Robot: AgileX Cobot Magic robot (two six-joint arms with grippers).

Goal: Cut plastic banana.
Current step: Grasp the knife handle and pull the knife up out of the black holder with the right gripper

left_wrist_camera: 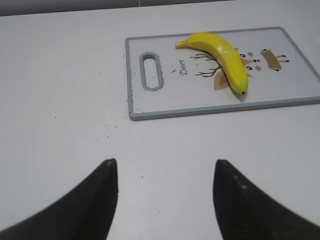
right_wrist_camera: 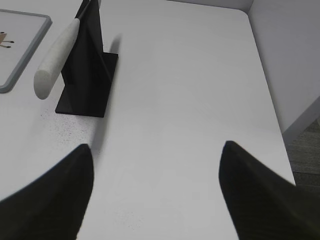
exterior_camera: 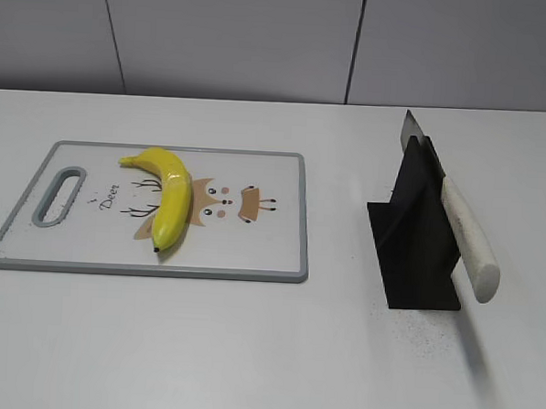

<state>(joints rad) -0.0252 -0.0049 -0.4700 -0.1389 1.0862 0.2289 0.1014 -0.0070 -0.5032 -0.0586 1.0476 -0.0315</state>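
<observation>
White table (exterior_camera: 247, 350) viewed from its near edge. A grey-rimmed cutting board (exterior_camera: 280, 251) with a deer print and a slotted handle (exterior_camera: 61, 195) lies on the left half of the table, the handle end toward the left edge. The plastic banana (exterior_camera: 168, 197) rests on the board, left of its centre and over the deer print, stem toward the far edge and dark tip toward the near edge. On the right half, well apart from the board, a black knife stand (exterior_camera: 416, 244) holds a knife: the white handle (exterior_camera: 468, 238) slants down toward the near right corner, and the grey blade (exterior_camera: 411, 129) projects above the stand toward the far edge. Open tabletop separates board and stand. Fine dark specks lie on the table beside the board's handle end and near the base of the stand.

Left gripper (left_wrist_camera: 165, 192): fingers (left_wrist_camera: 95, 200) spread wide, holding and touching nothing, above bare table near the left near corner, short of the board. Right gripper (right_wrist_camera: 157, 192): fingers (right_wrist_camera: 250, 195) likewise spread wide and empty, above bare table toward the right edge, clear of the stand and the knife handle.
</observation>
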